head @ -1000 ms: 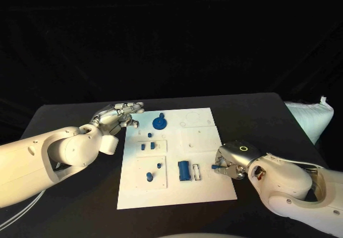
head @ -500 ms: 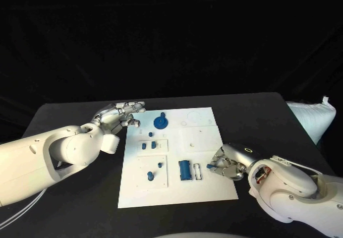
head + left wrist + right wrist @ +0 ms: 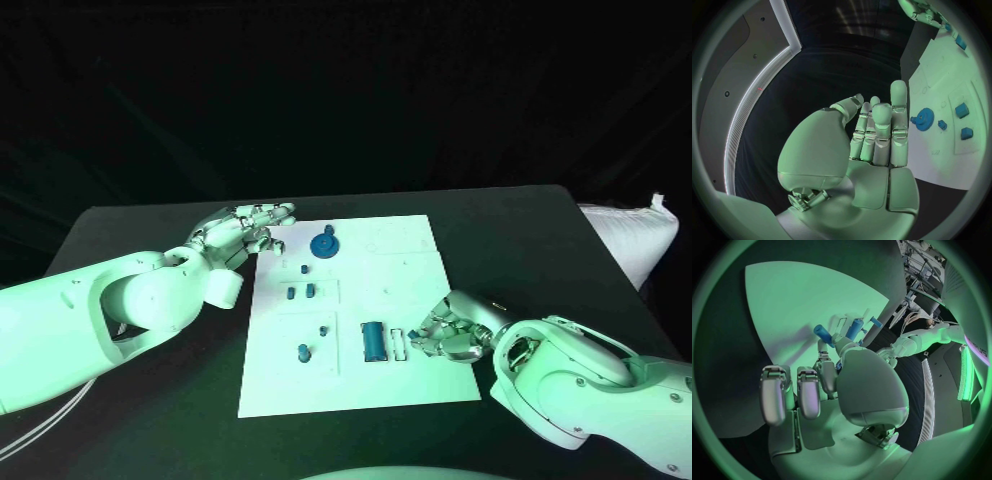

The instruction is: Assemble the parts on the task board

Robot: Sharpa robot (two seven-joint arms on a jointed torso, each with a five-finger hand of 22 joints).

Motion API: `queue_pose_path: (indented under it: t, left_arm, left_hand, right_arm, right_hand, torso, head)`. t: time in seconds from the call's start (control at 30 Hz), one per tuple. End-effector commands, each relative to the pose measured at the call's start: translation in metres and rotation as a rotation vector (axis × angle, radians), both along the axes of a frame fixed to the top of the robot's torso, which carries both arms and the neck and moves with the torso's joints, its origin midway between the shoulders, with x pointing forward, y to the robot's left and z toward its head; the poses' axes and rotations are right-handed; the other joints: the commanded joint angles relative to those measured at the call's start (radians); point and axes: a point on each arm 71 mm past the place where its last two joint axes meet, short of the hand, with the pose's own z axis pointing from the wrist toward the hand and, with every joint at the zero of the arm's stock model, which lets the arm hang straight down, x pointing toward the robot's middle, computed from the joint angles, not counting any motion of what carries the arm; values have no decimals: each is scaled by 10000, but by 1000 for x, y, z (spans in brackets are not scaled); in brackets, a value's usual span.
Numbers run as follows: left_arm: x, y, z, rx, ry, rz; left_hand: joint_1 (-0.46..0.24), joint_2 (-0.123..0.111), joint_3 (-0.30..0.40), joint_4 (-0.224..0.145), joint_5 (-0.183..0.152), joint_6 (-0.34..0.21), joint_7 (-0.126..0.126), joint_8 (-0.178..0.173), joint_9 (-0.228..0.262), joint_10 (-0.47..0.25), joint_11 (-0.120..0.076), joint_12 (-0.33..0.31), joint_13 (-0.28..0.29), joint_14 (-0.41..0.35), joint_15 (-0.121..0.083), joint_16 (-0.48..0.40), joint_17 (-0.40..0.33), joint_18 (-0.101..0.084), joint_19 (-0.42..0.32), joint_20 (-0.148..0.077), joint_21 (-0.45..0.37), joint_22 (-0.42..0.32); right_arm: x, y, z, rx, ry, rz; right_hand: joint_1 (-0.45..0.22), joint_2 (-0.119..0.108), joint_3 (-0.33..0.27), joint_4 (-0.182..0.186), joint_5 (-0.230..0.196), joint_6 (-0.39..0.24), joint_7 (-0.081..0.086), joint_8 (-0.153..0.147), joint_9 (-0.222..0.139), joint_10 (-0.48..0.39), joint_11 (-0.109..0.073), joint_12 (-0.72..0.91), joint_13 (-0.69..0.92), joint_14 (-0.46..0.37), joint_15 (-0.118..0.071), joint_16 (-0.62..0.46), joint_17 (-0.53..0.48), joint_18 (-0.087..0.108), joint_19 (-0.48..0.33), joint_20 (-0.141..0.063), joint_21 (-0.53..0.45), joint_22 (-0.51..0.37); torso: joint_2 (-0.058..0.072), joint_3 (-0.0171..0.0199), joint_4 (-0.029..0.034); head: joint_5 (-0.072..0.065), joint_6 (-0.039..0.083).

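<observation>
My right hand (image 3: 450, 333) sits low over the near right part of the task board (image 3: 411, 275), its fingers (image 3: 826, 371) curled in. In the right wrist view I see a small blue part (image 3: 824, 334) at the fingertips, pinched between thumb and a finger, while the other fingers hang loosely beside it. Just beside this hand lies the long blue cylinder (image 3: 372, 342) in its slot on the board.

My left hand (image 3: 238, 232) hovers over the desk (image 3: 130, 230) at the far left corner of the board, holding nothing; its fingers (image 3: 898, 107) are straight, lying side by side, and clear of the board. The blue gear (image 3: 325, 245) is near them on the board, not touched. Other small blue pieces (image 3: 299, 293) sit in the middle recesses, well apart from either hand.
</observation>
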Motion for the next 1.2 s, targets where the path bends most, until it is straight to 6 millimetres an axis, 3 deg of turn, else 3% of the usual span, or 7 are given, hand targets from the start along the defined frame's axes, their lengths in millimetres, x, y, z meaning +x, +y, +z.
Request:
queue_pose_path:
  t: [0.03,0.9,1.2]
  left_arm:
    - [-1,-3,2,-132,-117,-218]
    - [-4,-5,2,-149,-78,-302]
    - [-3,-2,2,-102,-86,-193]
  left_hand:
    - [-8,77,-13,-23,32,-39,6,70,3,-90,-2,43,15,-95,3,-4,-20,108,37,31,-64,-11]
    - [-10,71,-19,-30,29,-34,3,77,4,-101,-4,53,15,-105,2,-11,-45,109,36,31,-68,-14]
    - [-10,71,-19,-30,29,-34,3,77,4,-101,-4,53,15,-105,2,-11,-45,109,36,31,-68,-14]
  right_arm:
    - [-1,3,-5,216,659,-149]
    - [4,18,-9,38,657,229]
    - [5,21,-11,-83,672,408]
  right_hand:
    - [-129,-16,-31,59,271,144,-53,83,31,304,-83,135,799,1043,-65,41,2630,-180,744,-67,15,1981]
    - [-666,8,-375,261,494,396,-179,273,254,362,-192,78,794,1043,-161,41,2630,-194,772,-162,59,2033]
    - [-916,139,-598,379,500,713,-362,623,558,491,-342,504,1007,1043,-281,41,2630,-194,775,-260,57,2036]
  torso:
    - [4,3,-2]
    - [4,5,5]
    - [0,6,-2]
  head:
    - [-1,-7]
    - [92,-32]
    - [122,-11]
